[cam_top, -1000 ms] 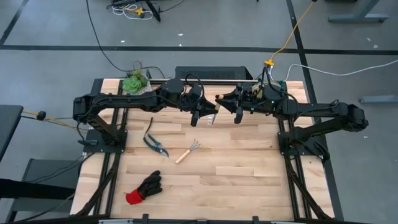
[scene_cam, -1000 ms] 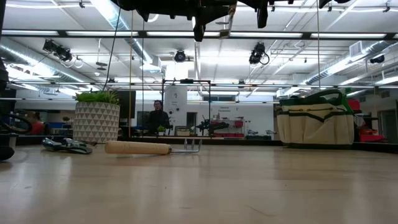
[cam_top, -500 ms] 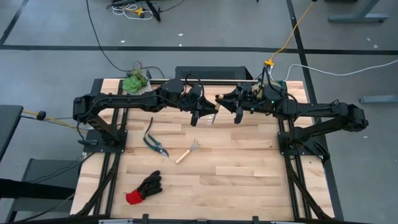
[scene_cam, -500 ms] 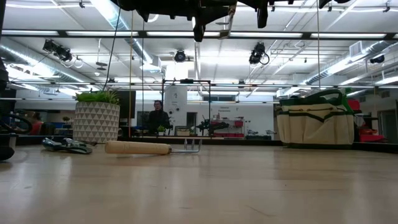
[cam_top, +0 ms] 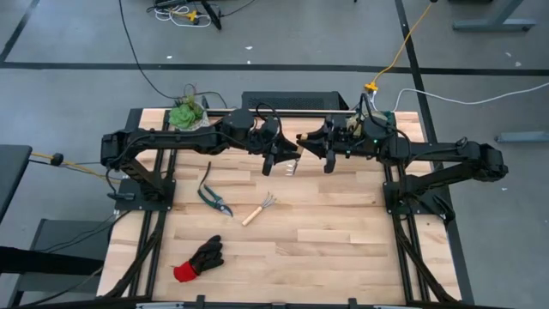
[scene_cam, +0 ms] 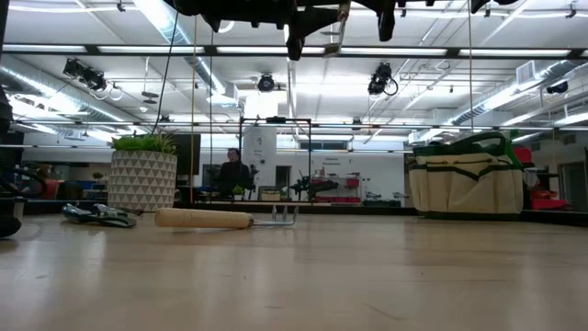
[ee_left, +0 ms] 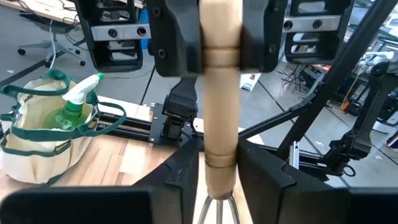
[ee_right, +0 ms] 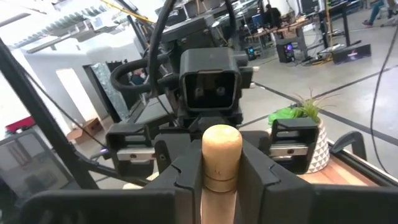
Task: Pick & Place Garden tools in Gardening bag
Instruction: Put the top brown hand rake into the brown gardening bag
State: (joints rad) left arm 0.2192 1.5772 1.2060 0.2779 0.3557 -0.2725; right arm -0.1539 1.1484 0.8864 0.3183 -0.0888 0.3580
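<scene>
Pale wood is showing between both sets of dark fingers: a wooden-handled hand tool is hanging in the air above the middle of the table's far edge. The right gripper is clamping its handle, while the left gripper is straddling the end by the metal tines, its jaws looking slightly apart. The gardening bag is sitting at the far right corner with the green spray bottle in it. The pruning shears, rake and glove are lying on the boards, the plant pot at the far left corner.
</scene>
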